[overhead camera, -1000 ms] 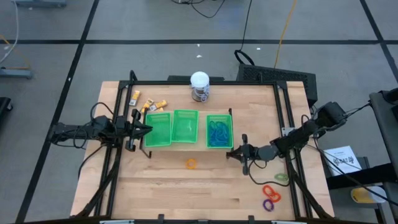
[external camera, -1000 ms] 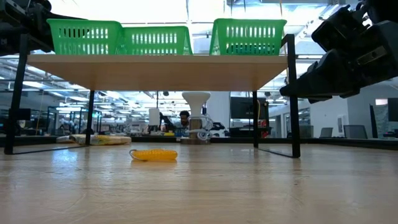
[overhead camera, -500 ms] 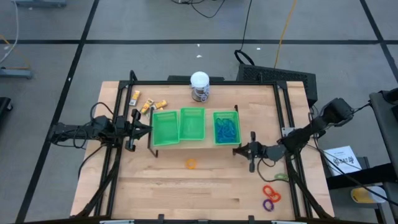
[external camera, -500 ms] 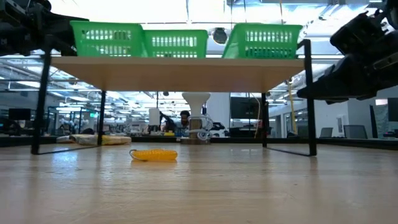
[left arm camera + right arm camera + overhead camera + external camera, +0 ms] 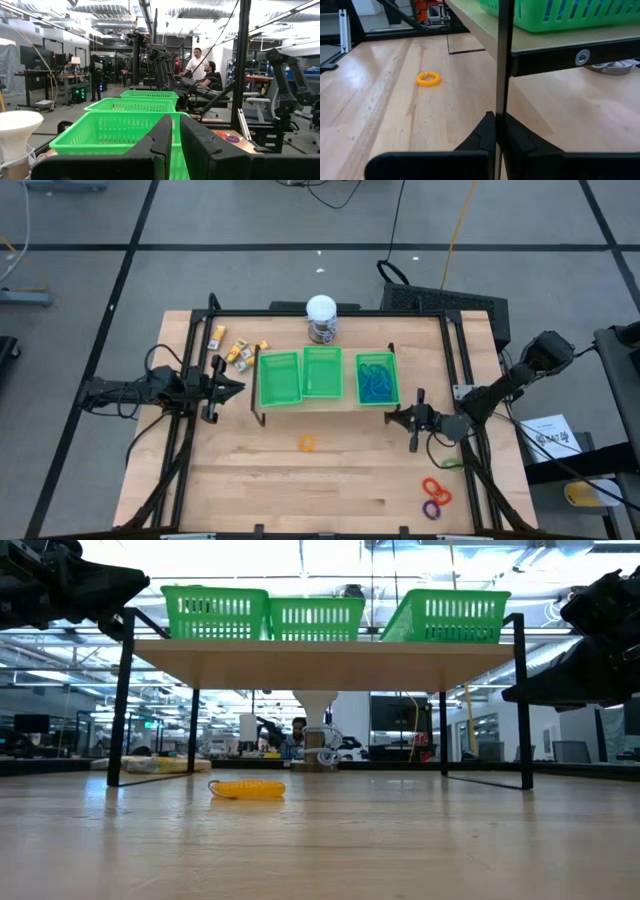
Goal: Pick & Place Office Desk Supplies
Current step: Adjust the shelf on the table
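Observation:
A low wooden stand (image 5: 330, 402) on black legs carries three green baskets; blue loops (image 5: 376, 380) lie in the right one. My right gripper (image 5: 412, 420) is at the stand's near right corner, shut on a leg. My left gripper (image 5: 235, 387) is slightly open, left of the stand, touching nothing. An orange ring (image 5: 307, 443) lies flat on the table near the stand. Orange (image 5: 435, 490), purple (image 5: 432, 508) and green (image 5: 452, 464) rings lie by the near right corner. Yellow-and-white pieces (image 5: 238, 352) lie at far left. My right gripper pinches the stand's near right leg (image 5: 501, 107) between its two fingers, below the wooden top. The fingers come level from the table's right side and lie across the upright leg. The stand's feet (image 5: 527, 787) rest on the table.
A white-topped round jar (image 5: 321, 318) stands behind the stand at the far edge. A black frame (image 5: 455, 360) runs along the table's sides. Bare wood lies between the orange ring and the near edge. People show in the room beyond the table.
My right gripper has moved toward the table's right edge, still shut on the leg. The stand with its baskets has slid along the table to the right, away from my left gripper. The orange ring has stayed where it was.

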